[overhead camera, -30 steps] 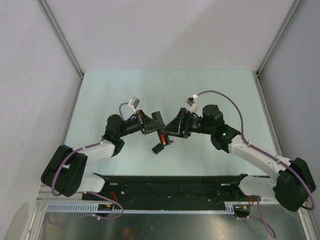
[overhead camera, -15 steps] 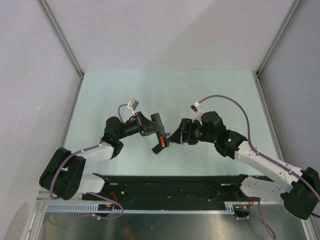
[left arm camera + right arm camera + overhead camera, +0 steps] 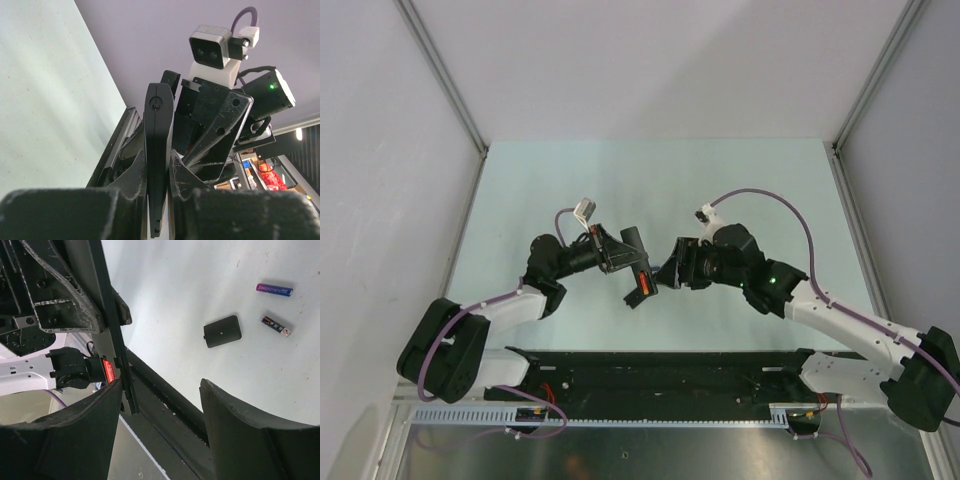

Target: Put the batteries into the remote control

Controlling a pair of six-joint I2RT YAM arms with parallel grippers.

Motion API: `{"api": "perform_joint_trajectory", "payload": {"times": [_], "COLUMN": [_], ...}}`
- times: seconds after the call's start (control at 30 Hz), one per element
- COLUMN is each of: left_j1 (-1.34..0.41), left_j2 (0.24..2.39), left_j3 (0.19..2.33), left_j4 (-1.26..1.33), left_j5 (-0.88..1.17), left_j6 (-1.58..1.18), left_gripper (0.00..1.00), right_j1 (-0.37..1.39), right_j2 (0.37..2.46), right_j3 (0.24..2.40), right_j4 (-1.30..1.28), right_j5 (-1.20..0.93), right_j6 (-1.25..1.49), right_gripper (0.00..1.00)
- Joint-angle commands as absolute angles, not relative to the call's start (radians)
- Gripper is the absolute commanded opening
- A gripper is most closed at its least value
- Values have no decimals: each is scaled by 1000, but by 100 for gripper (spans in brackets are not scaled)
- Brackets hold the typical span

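Between the fingers of the left claw (image 3: pixel 159 176) stands the remote control (image 3: pixel 158 125), pinched edge-on by its flat sides, its length running up past the fingertips. Just beyond that grip, on the remote's end toward the arm bases, a red battery (image 3: pixel 644 282) shows against the black body. Facing it at close range is the right claw (image 3: pixel 160 440), fingers spread with nothing between them, just beside the remote but not touching it. Below and beyond the right claw, on the pale surface (image 3: pixel 200 270), lie the black cover (image 3: pixel 222 331), a dark battery (image 3: pixel 275 325) near it, and a blue-purple battery (image 3: pixel 274 289) a little farther off, all apart from one another.
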State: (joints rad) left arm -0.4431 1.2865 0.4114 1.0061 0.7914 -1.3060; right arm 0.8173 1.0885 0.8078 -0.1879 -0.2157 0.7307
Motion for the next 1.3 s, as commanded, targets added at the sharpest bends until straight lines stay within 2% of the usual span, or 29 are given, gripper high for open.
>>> {"api": "perform_joint_trajectory", "payload": {"times": [0.0, 0.27, 0.43, 0.67, 0.9, 1.27], "left_j1": [-449, -449, -451, -451, -451, -451], "left_j2": [1267, 1295, 1287, 1266, 1233, 1218], "left_j3": [416, 405, 416, 452, 466, 472], "left_j4": [1054, 1006, 912, 763, 652, 624], "left_j5": [778, 735, 692, 650, 617, 621], "left_j6": [-1325, -1315, -1293, -1281, -1270, -1266], "left_gripper": [0, 0, 0, 0, 0, 0], "right_j1": [867, 957, 1064, 1164, 1201, 1210], "right_j2": [1086, 1072, 1164, 1294, 1345, 1396], "right_j3": [882, 1008, 1159, 1259, 1276, 1278], "right_j4": [-221, -347, -448, -549, -552, -509], "right_j5": [-68, 199, 279, 394, 425, 396], "right_j6": [686, 621, 563, 528, 508, 500], "right_gripper": [68, 68, 67, 62, 61, 58]}}
